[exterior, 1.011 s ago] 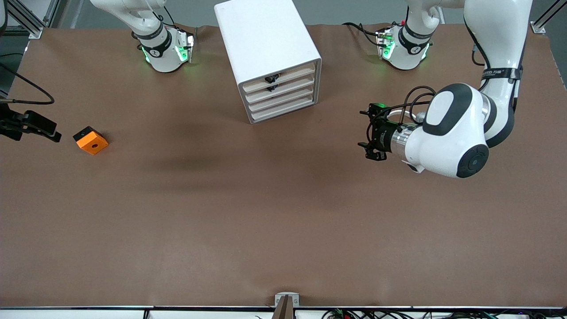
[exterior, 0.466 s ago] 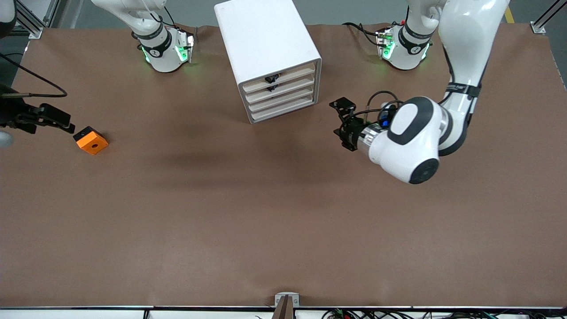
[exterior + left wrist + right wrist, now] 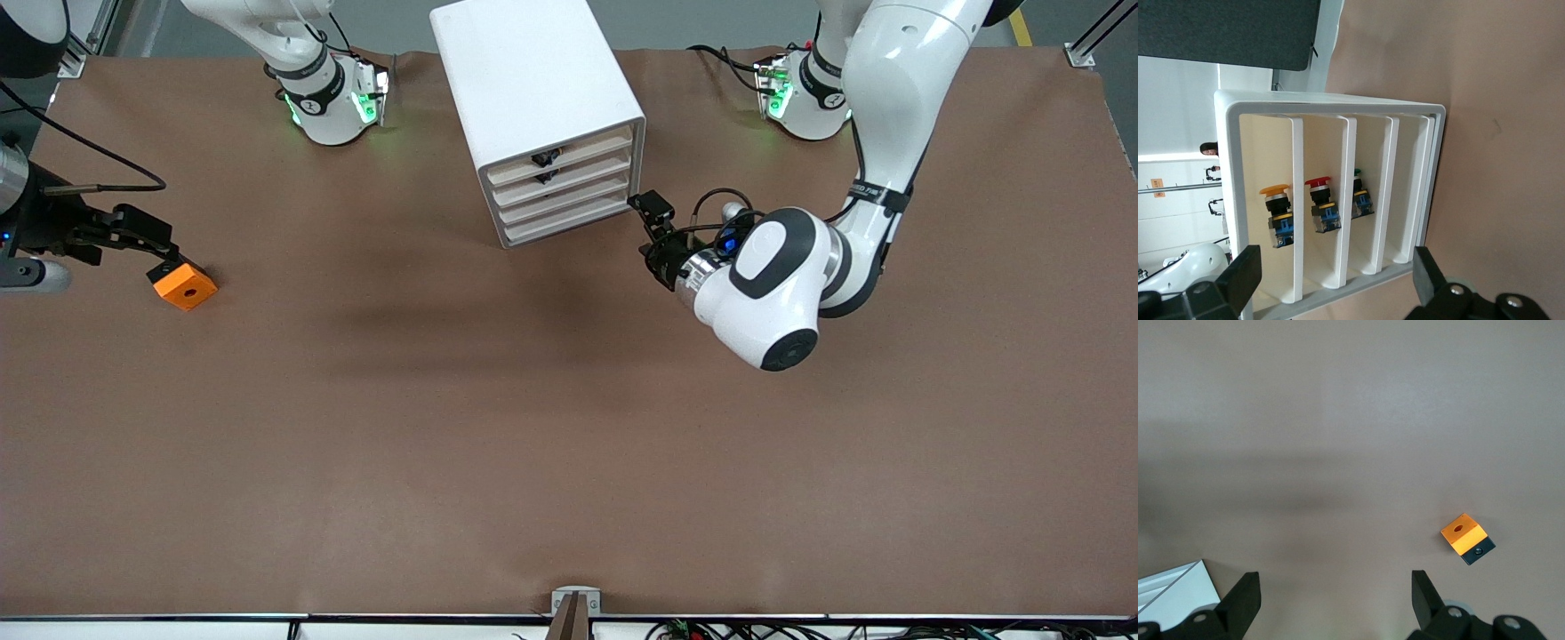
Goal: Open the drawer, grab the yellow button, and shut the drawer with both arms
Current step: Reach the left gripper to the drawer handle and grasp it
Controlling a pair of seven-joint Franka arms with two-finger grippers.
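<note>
The white cabinet (image 3: 533, 80) stands at the table's middle, near the robots' bases, with all four drawers pushed in. The uppermost drawer (image 3: 562, 151) holds the button (image 3: 1276, 215), which has an orange-yellow cap, black body and blue bit. In the left wrist view, that drawer's front edge (image 3: 1298, 167) runs beside the button. My left gripper (image 3: 652, 233) is open beside the cabinet's front corner, toward the left arm's end. It (image 3: 1336, 273) faces the drawer fronts with nothing between its fingers. My right gripper (image 3: 151, 238) is open, high over the right arm's end of the table.
An orange square block with a hole (image 3: 184, 286) lies on the brown table well below the right gripper's fingertips, and also shows as the block (image 3: 1465, 537) in the right wrist view. A red-capped button (image 3: 1319, 207) and a green-capped one (image 3: 1360, 197) sit in lower drawers.
The left arm has swung its gripper in toward the cabinet's front corner. The right gripper has come further in over the table, toward the orange block. Both stay open.
</note>
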